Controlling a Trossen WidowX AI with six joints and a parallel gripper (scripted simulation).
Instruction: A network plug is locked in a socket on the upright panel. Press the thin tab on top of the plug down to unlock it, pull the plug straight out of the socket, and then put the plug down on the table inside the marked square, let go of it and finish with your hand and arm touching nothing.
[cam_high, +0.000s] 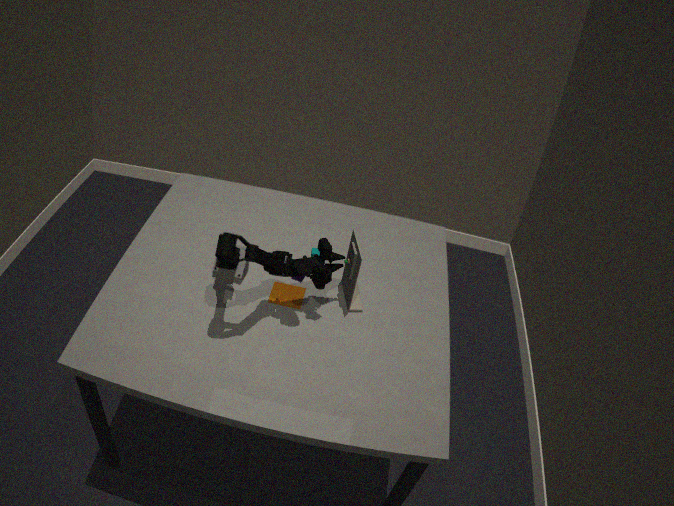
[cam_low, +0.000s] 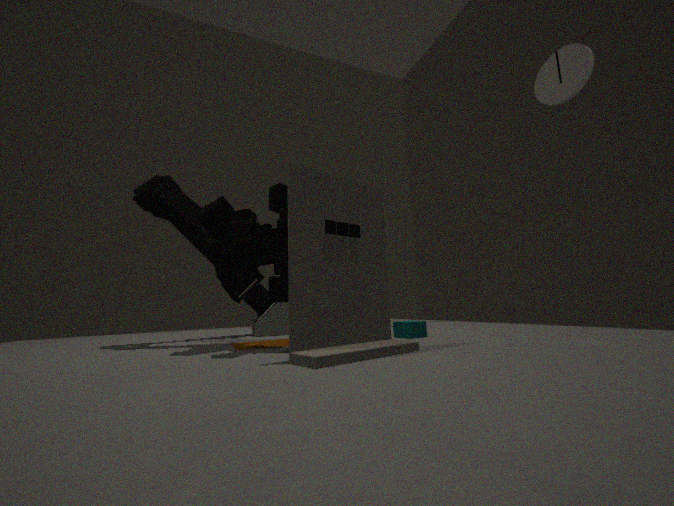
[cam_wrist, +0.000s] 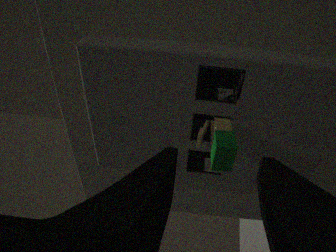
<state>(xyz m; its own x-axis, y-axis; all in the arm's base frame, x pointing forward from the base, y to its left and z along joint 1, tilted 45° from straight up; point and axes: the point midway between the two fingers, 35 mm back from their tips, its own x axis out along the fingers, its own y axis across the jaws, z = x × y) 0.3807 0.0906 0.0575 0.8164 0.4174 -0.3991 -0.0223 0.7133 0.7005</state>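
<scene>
My arm (cam_high: 272, 260) stretches low across a pale table (cam_high: 261, 370) toward a thin upright panel (cam_high: 351, 272) that stands on a narrow foot. My claw (cam_high: 340, 259) is right at the panel's face, its two dark fingers (cam_high: 336, 255) pointing at it, one on each side of a small green plug (cam_high: 346, 261). From my wrist camera, the green plug (cam_wrist: 223, 150) sits in the middle socket of a column of three dark openings in the panel (cam_wrist: 134, 118), sticking out toward me. My fingers fill the lower corners of that view as two dark wedges, with a partly open gap between them, and nothing is held in that gap. The plug lies ahead of the fingertips, and I cannot tell whether either finger touches it. The thin tab on top of the plug is too dim and small to make out. An orange marked square (cam_high: 287, 294) lies flat on the table just beside my arm, near the foot of the panel, partly in my shadow. From the low side camera, my arm (cam_low: 217, 234) is a black shape pressed close behind the panel (cam_low: 337, 283), and a small teal block (cam_low: 409, 328) sits on the table beyond the foot of the panel.
</scene>
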